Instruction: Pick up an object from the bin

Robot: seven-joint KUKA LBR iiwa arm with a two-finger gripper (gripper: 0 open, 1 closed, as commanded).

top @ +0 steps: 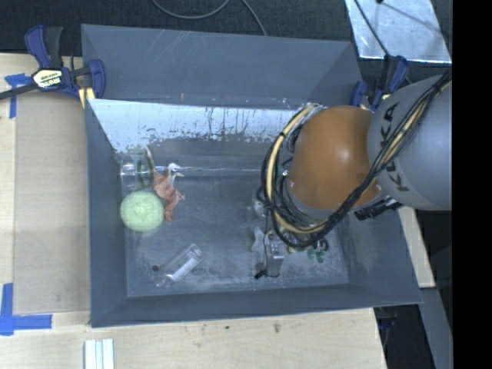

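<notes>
Pale green ball lies at the left of the grey bin's floor, close against the left wall. Just above it stands a small clear glass-like thing. Just right of both lies a small orange and pink figure, by the ball's upper right side. Lower in the frame, left of centre, a clear plastic piece lies tilted on the floor near the lower wall, well apart from the ball. Right of centre, the end effector is down near the floor by the lower wall, right beside small things and apart from the clear piece. No thing is seen in its hold, and whether it is open or closed cannot be told. Above it sits the orange cover, ringed with cables, and the grey arm reaches in from the right.
</notes>
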